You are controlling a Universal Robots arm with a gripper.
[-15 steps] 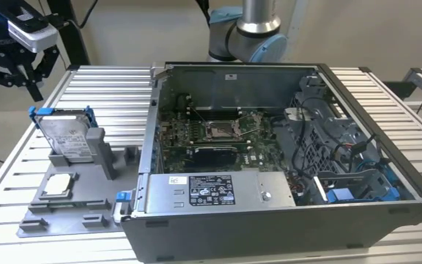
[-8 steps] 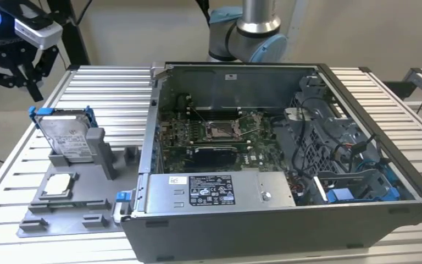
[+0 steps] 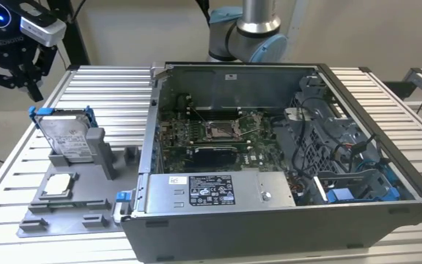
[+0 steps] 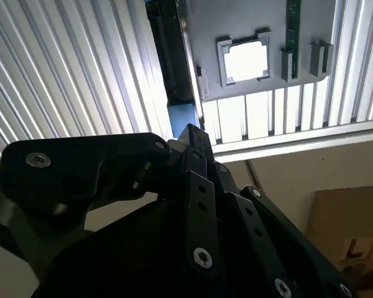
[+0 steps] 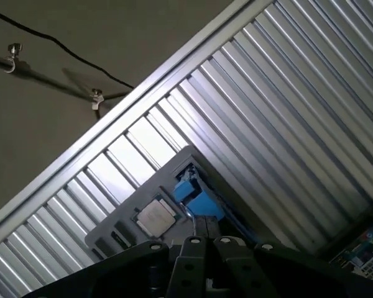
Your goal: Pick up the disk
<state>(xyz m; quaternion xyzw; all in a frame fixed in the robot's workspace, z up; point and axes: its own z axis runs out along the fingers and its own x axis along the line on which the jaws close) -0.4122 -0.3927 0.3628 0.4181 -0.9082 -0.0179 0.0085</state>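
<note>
The black tool (image 3: 22, 77) hangs above the ribbed metal counter (image 3: 101, 82), over the edge on the exterior view's left; it is pressed together. Below it, apart from it, the flat silver-grey metal disk (image 3: 68, 135) stands on edge in a slot of a grey plastic fixture (image 3: 86, 212). I judge this is meant to leave its top free for a grasp from above. A blue plastic bracket frames it, and its white label faces the fixture's front. An open grey computer case (image 3: 284, 220) sits just beside it.
</note>
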